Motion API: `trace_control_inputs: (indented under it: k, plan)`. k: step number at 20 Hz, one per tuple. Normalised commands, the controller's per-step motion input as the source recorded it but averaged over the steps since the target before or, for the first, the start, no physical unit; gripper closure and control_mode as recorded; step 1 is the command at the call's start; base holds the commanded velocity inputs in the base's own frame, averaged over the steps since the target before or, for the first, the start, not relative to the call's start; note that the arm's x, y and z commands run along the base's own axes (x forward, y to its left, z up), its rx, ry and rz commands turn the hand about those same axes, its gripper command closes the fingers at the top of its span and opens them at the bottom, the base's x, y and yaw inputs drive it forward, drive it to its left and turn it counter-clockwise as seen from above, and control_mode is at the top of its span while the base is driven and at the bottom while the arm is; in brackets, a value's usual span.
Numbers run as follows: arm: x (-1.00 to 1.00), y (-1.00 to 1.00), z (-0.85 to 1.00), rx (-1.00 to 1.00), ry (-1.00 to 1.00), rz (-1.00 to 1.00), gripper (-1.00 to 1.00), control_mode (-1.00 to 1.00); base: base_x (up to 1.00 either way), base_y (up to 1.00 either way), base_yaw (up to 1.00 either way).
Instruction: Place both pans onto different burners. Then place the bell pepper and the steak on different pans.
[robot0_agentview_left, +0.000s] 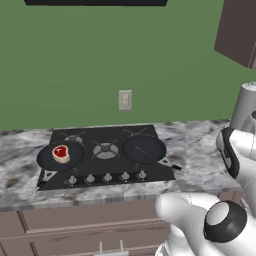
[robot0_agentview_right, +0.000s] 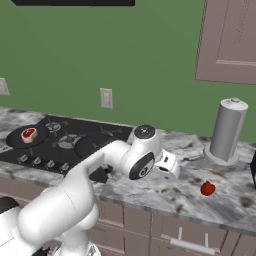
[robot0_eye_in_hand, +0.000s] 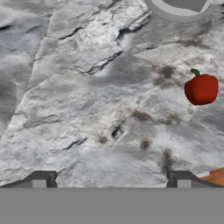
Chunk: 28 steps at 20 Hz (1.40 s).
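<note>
Both pans sit on burners of the cooktop: the left pan carries the steak, the right pan is bare. The bell pepper lies on the table, well right of the cooktop. The pincer, spread and holding nothing, hovers near it.

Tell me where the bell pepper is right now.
The bell pepper sits on the marble counter to the right of the cooktop, in front of the grey canister, beyond the open end effector.
</note>
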Motion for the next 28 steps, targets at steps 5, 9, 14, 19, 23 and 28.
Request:
trace_control_inputs:
  k: [5,9,14,19,23,28]
  plan:
    - [0.00,-0.46,0.00,0.01,-0.01,-0.18,-1.00,-1.00,0.00,0.00,0.00]
    - [-0.01,-0.51,0.00,0.02,-0.04,-0.01,-1.00,-1.00,0.00,0.00,0.00]
    - [0.00,-0.42,-0.02,0.02,-0.04,0.00,-1.00,-1.00,0.00,0.00,0.00]
    - [0.00,-0.40,-0.03,0.00,-0.03,0.00,-1.00,-1.00,0.00,0.00,0.00]
    - [0.00,-0.37,-0.04,0.01,-0.05,0.04,-1.00,-1.00,0.00,0.00,0.00]
    - [0.06,-0.30,-0.05,0.02,-0.01,0.03,-1.00,-1.00,0.00,0.00,0.00]
